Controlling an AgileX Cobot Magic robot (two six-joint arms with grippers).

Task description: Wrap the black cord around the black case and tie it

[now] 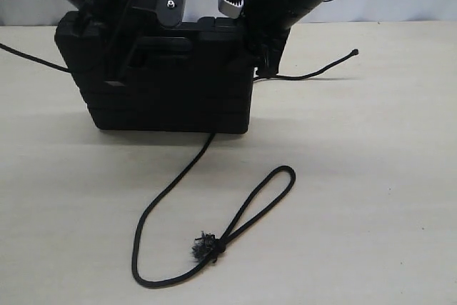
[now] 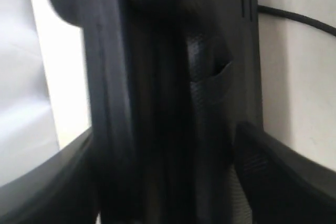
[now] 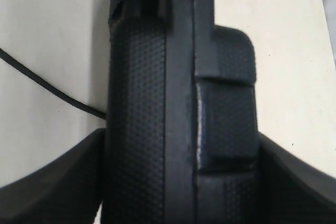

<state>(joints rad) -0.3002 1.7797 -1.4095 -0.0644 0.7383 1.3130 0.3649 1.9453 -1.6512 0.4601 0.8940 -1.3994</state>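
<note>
Black case (image 1: 171, 83) stands on its long edge around 11 o'clock on the pale worktop (image 1: 371, 198), its ribbed lid facing the exterior camera and the handle cut-out near the top. At 9 o'clock a stretch of the black cord (image 1: 172, 180) leaves the case's left side and runs off the edge of the view. The left gripper (image 2: 164, 132) comes down on the case's upper left corner. Its wrist view is blurred, but the fingers (image 2: 273, 177) sit wide apart, one against each face of the case's edge. From under the case's bottom edge the cord comes out toward 6 o'clock, curves down to 7 o'clock, and bends back to a frayed knot (image 1: 206, 248). From there a long loop (image 1: 288, 172) reaches up toward 4 o'clock, lying flat and well apart from the case. The right gripper (image 3: 181, 135) holds the upper right corner, its fingers (image 3: 52, 182) pressed to both faces beside a latch (image 3: 227, 121). From that side another stretch of cord lies across the worktop, ending in a small knotted tip (image 1: 355, 52) at 2 o'clock.
</note>
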